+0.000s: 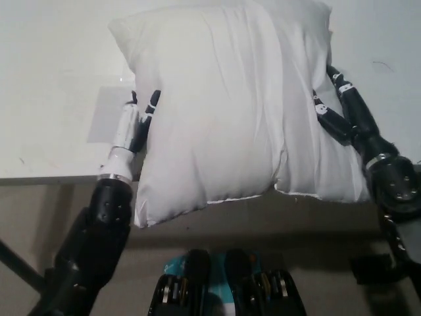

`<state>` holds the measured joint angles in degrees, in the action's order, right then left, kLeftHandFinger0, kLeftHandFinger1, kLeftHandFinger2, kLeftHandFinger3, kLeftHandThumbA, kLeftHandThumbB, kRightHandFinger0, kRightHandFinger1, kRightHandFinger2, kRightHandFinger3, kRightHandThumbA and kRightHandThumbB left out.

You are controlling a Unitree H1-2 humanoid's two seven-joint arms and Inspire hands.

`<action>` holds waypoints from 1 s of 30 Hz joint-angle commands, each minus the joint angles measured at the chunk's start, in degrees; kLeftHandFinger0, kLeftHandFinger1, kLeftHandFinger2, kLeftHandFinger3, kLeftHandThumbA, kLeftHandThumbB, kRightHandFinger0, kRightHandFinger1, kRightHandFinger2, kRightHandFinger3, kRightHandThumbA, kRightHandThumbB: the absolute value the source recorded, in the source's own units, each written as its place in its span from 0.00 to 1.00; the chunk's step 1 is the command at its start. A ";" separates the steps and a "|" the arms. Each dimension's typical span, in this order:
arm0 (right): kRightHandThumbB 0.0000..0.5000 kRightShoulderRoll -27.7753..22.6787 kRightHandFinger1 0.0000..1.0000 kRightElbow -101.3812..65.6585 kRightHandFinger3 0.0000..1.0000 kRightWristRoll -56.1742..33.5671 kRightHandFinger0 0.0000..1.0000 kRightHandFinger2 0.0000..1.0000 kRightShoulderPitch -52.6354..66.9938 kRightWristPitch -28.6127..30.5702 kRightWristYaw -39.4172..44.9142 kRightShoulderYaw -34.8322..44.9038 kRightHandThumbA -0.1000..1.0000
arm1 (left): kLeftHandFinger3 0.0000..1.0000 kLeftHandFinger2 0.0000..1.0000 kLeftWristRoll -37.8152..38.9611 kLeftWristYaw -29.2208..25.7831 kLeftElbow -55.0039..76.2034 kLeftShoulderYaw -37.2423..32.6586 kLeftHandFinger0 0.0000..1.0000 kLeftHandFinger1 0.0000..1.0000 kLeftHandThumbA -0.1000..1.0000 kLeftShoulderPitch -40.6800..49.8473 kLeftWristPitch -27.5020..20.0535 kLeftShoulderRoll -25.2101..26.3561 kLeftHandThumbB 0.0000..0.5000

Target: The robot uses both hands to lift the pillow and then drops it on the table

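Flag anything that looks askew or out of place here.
The pillow sits tilted, its lower edge hanging past the front edge of the table. The left hand and right hand press its sides. Nothing looks spilled or damaged.

White table [52, 72] w/ white pillow [223, 105] overhanging its front edge.
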<state>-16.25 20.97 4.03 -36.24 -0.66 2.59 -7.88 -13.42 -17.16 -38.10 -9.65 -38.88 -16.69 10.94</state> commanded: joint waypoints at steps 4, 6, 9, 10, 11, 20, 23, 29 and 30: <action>0.69 -6.87 1.00 -13.76 1.00 0.66 1.00 1.00 3.19 -5.38 4.37 2.42 1.00 | 1.00 1.00 -1.32 3.23 10.94 2.76 1.00 1.00 1.00 1.70 2.36 5.80 0.30; 0.74 -9.40 1.00 -18.08 1.00 1.32 1.00 1.00 5.10 -5.66 4.45 3.68 1.00 | 1.00 1.00 -0.51 2.63 13.18 4.49 1.00 1.00 1.00 3.31 0.86 7.12 0.36; 0.66 -11.18 1.00 -20.69 1.00 0.01 1.00 1.00 6.92 -6.58 5.00 5.87 1.00 | 1.00 1.00 0.68 2.98 16.24 6.72 1.00 1.00 1.00 5.46 0.63 7.66 0.41; 0.67 -11.23 1.00 -20.88 1.00 -0.13 1.00 1.00 7.22 -6.59 5.07 6.15 1.00 | 1.00 1.00 1.03 3.36 16.66 7.07 1.00 1.00 1.00 5.83 0.58 7.68 0.42; 0.69 -11.37 1.00 -21.27 1.00 -0.68 1.00 1.00 8.04 -6.49 5.28 6.81 1.00 | 1.00 1.00 1.77 4.02 18.01 7.75 1.00 1.00 1.00 6.85 0.75 7.71 0.45; 0.80 -10.08 1.00 -33.62 1.00 -4.50 1.00 1.00 16.65 -2.59 4.24 13.08 1.00 | 1.00 1.00 3.32 3.55 30.41 11.99 1.00 1.00 1.00 15.52 -3.17 5.81 0.27; 0.84 -8.28 1.00 -39.63 1.00 -3.72 1.00 1.00 22.51 -1.82 3.38 14.03 1.00 | 1.00 1.00 5.98 4.63 36.74 12.37 1.00 1.00 1.00 21.44 -3.55 3.48 0.35; 0.64 -3.48 1.00 -42.71 1.00 -0.06 1.00 1.00 35.40 8.62 0.31 15.77 1.00 | 1.00 1.00 5.23 4.41 40.61 12.06 1.00 1.00 1.00 31.79 -6.44 -0.61 0.49; 0.61 -2.43 1.00 -41.48 1.00 1.69 1.00 1.00 37.89 11.73 -0.73 15.81 1.00 | 1.00 1.00 5.54 4.52 40.65 12.00 1.00 1.00 1.00 33.49 -6.83 -1.24 0.51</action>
<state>-20.40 -19.56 2.59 -3.53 -0.74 5.95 6.08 -9.28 -13.39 -0.23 2.25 -8.77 -19.06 10.79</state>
